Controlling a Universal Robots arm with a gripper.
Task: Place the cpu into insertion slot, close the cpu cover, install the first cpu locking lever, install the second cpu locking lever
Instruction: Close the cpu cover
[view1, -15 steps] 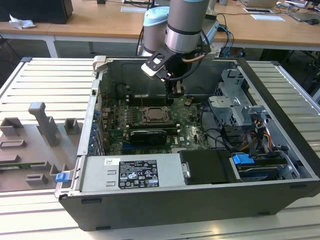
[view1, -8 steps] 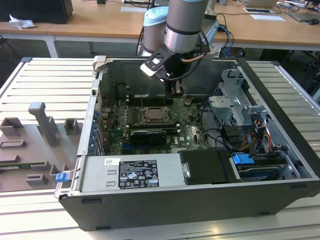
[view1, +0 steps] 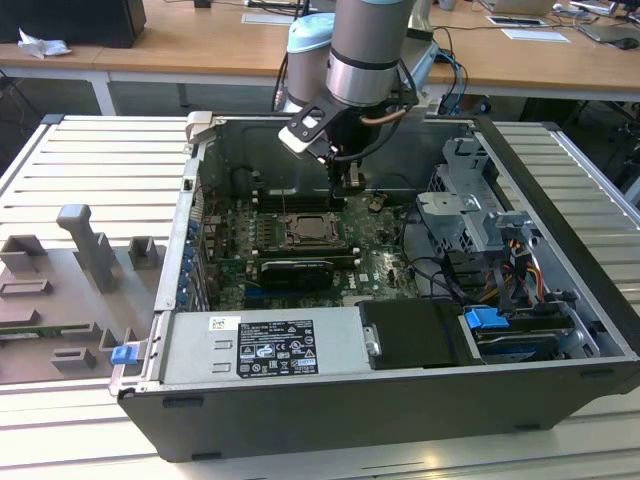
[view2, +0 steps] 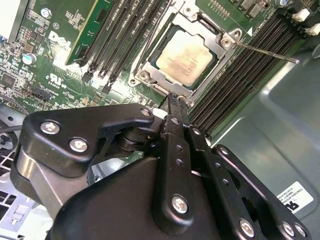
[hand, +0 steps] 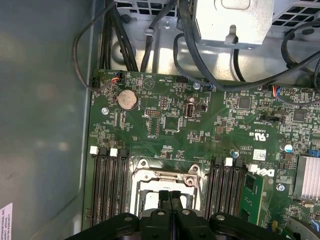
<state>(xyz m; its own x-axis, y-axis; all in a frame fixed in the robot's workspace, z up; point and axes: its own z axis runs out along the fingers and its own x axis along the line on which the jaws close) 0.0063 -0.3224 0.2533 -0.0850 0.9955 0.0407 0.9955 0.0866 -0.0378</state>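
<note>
At one o'clock of the insertion slot (view1: 311, 232), exterior view, the pinched-together end effector (view1: 346, 188) may skid off the cpu cover (view2: 205, 32).

In the exterior view, an open computer case (view1: 350, 410) sits on a slatted table (view1: 100, 160) — a white-labelled power supply (view1: 262, 345) at its six o'clock, a grey moulded tray (view1: 70, 290) outside at nine o'clock.
</note>
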